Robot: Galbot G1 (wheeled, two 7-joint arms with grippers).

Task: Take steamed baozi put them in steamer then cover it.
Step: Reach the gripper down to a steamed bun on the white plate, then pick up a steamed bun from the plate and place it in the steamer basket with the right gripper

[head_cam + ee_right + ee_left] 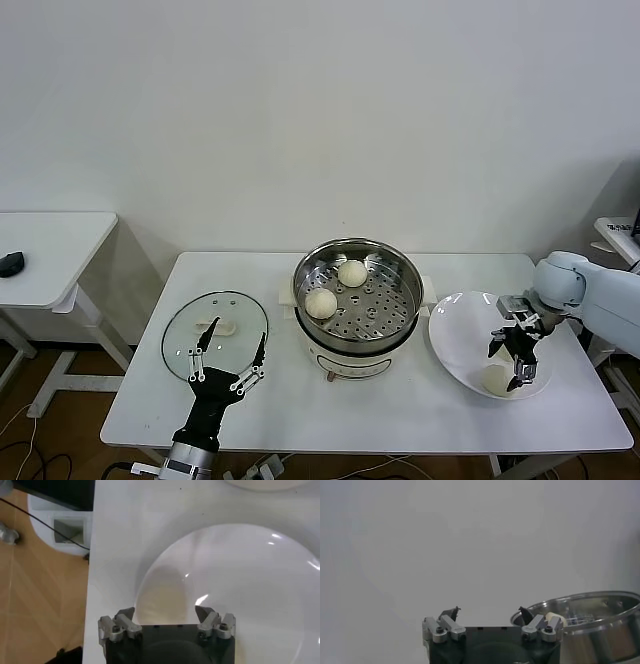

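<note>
Steamer [358,296] centred on table [400,400], two steamed baozi [321,303] inside, right end effector [515,352] open over baozi [496,378] on plate [455,325] right of steamer, left end effector [228,355] open beside glass cover [215,322] left of steamer.

Right hand [518,357] partly hides a plate bun [495,378].

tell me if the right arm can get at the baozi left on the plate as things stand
Probably yes. The right gripper hangs open directly over the white plate, with the baozi just beside its fingertips at the plate's near edge. Nothing stands between them.
</note>
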